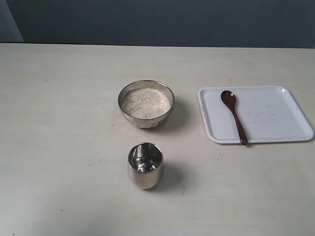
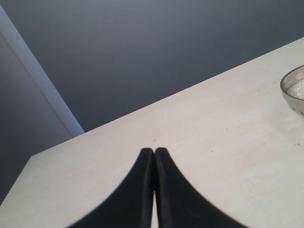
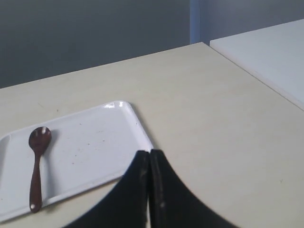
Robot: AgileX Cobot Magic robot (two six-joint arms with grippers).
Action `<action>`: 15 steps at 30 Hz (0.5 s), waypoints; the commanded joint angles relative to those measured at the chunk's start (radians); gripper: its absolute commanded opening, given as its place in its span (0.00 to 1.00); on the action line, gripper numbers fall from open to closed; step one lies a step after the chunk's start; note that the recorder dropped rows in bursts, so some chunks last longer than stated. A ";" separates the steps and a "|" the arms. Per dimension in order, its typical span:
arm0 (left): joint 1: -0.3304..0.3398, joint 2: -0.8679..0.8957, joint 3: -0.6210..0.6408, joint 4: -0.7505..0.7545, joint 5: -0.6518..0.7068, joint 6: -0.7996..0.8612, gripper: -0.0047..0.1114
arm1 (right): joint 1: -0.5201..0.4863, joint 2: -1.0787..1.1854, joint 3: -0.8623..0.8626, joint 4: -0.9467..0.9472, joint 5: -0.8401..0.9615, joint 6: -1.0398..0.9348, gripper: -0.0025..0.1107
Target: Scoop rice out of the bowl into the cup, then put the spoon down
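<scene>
A shiny steel bowl (image 1: 146,104) stands mid-table, filled with pale rice (image 1: 146,102). Its rim (image 2: 293,88) shows at the edge of the left wrist view. The steel cup (image 1: 145,165) stands in front of the bowl and looks empty. The dark wooden spoon (image 1: 234,116) lies on a white tray (image 1: 275,115), head toward the back. The right wrist view shows the same spoon (image 3: 36,165) on the tray (image 3: 90,147). My left gripper (image 2: 154,151) is shut over bare table, holding nothing. The right gripper (image 3: 149,153) is shut and empty high above the table, short of the tray. Neither gripper appears in the exterior view.
A beige table (image 1: 64,147) carries everything. A dark wall (image 1: 157,19) runs behind its far edge. A second white surface (image 3: 266,52) lies beyond the table's edge in the right wrist view. A few specks dot the tray.
</scene>
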 commanded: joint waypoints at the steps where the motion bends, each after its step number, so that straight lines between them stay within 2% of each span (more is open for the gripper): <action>1: -0.007 -0.005 -0.005 -0.002 -0.006 -0.007 0.04 | -0.007 -0.058 0.063 -0.001 -0.026 -0.005 0.01; 15: -0.007 -0.005 -0.005 -0.002 -0.006 -0.007 0.04 | -0.007 -0.058 0.117 0.003 -0.079 -0.087 0.01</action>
